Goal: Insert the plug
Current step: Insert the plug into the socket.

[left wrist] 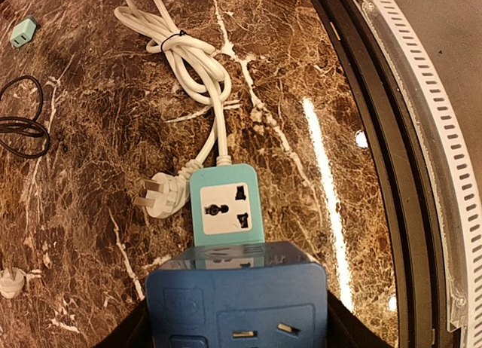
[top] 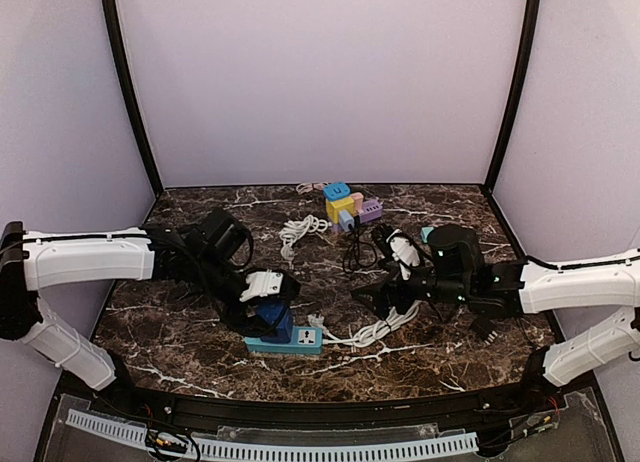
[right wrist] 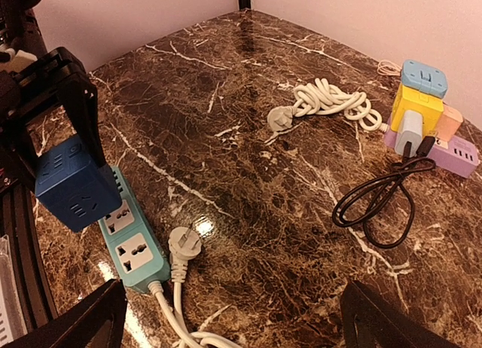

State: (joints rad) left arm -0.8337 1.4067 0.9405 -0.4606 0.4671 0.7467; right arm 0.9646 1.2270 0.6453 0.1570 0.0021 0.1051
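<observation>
My left gripper [top: 268, 304] is shut on a blue cube-shaped plug adapter [left wrist: 237, 295] [right wrist: 71, 190] [top: 272, 320]. The adapter hangs tilted over one end of a teal power strip [left wrist: 224, 205] [right wrist: 132, 246] [top: 285, 341] lying near the table's front edge. Its underside and pins are hidden, so I cannot tell whether it touches the strip. Two of the strip's sockets show uncovered in the right wrist view. The strip's own white plug [left wrist: 160, 196] [right wrist: 183, 244] lies beside it. My right gripper [top: 375, 297] [right wrist: 233, 318] stands open and empty over the table, to the right of the strip.
The strip's white cord [top: 375, 330] [left wrist: 188, 58] lies coiled between the arms. A pile of coloured adapters [top: 345, 204] [right wrist: 422, 111], another coiled white cord [top: 300, 227] [right wrist: 331, 99] and a black cable [right wrist: 384, 193] sit further back. The table's raised black rim [left wrist: 376, 137] runs close by the strip.
</observation>
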